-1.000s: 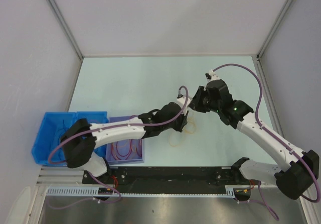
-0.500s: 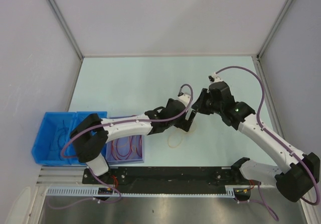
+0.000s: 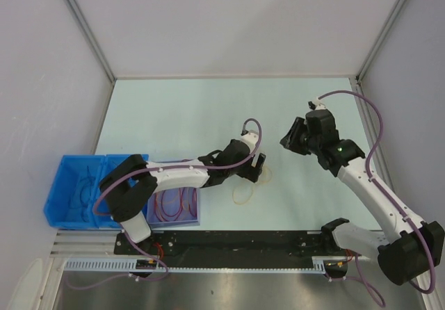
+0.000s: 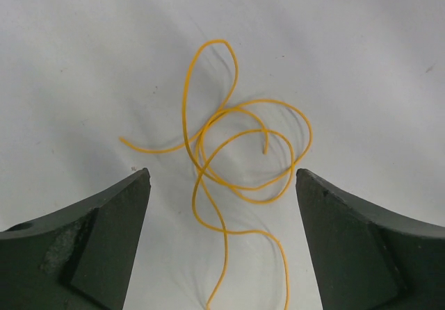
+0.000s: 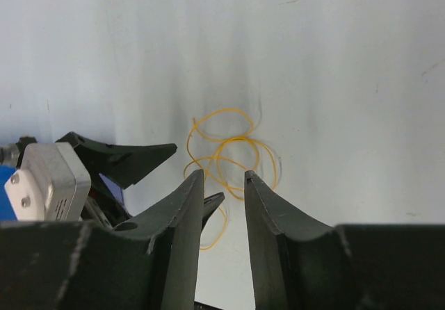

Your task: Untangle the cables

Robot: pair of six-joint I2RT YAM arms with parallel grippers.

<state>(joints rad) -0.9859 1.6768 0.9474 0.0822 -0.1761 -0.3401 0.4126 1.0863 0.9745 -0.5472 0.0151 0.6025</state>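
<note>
Yellow and thin, tangled on the pale table (image 3: pixel 174 115) in the top view: one yellow cable (image 3: pixel 245 193), just beside and partly under the left gripper (image 3: pixel 259 165). Well apart to the right, the right gripper (image 3: pixel 288 137). At the near left, red cables (image 3: pixel 174 206) already laid in a purple tray (image 3: pixel 197 209), next to a blue bin (image 3: pixel 66 219) with faint thin loops inside, colour hard to tell.

From the left wrist: jaws spread wide, holding nothing, poised either side of the yellow cable (image 4: pixel 221 112). Several overlapping loops, not yet pulled apart.

From the right wrist: jaws narrow, a slim gap, nothing pinched. Same tangle beyond the tips, partly hidden behind them.

Judged well along: seemingly only this cable left to straighten and put away. Unclear whether truly knotted or merely overlapped. Near end cut off at the lower edge of the left-wrist view. Anything beneath the left arm hidden.
</note>
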